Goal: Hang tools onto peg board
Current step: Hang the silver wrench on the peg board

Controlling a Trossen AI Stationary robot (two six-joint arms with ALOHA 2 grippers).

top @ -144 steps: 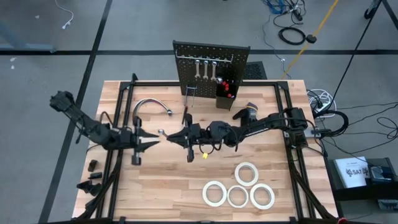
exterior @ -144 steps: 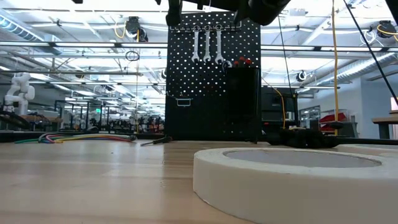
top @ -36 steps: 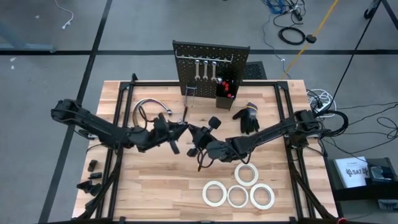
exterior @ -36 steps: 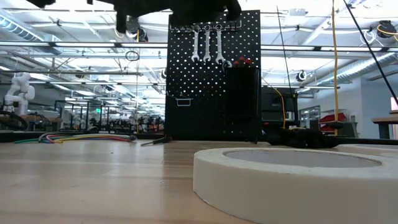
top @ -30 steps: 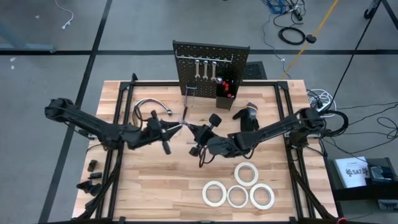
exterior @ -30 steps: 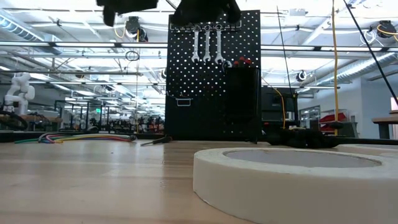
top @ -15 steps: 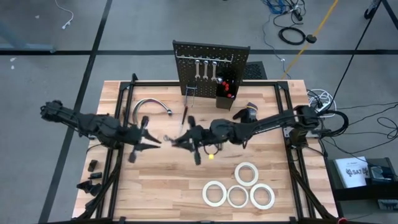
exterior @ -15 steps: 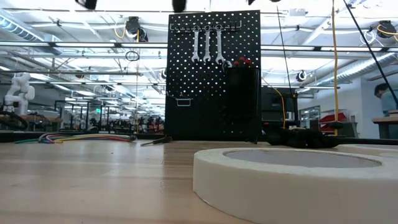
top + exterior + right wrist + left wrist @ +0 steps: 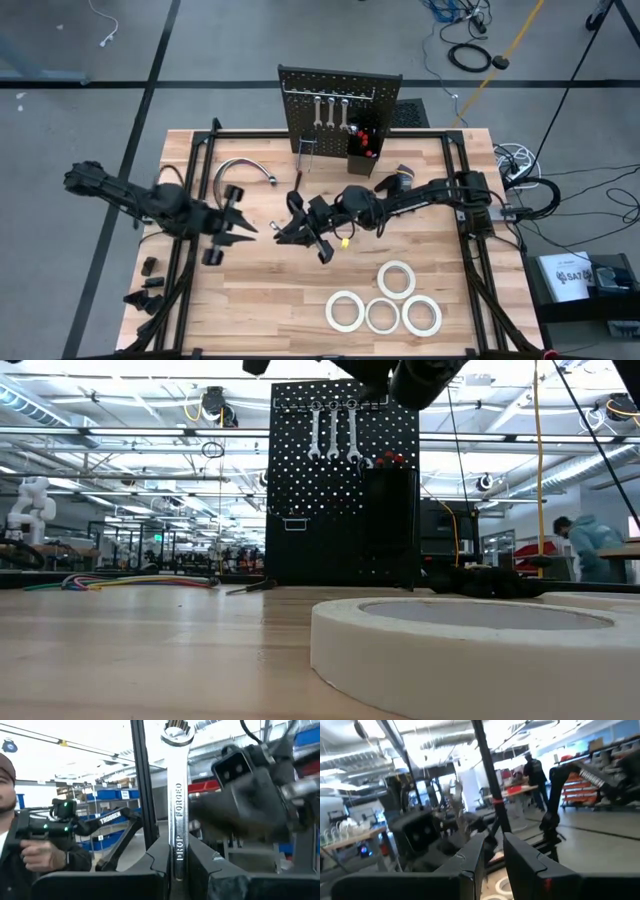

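Silver wrench point(image 9: 177, 795) clamped in right gripper point(image 9: 178, 862) fingers.

The wrench point(image 9: 177, 805) has its lower end hidden between the right gripper's point(image 9: 179, 857) jaws; the nearest tape roll point(image 9: 480, 650) is cut off at the low view's edge.

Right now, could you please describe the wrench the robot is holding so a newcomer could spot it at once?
Start at the black peg board at the table's far edge, then come forward to the right gripper at mid-table. The silver wrench is pinched between its fingers, unlike the three wrenches already hanging on the board.
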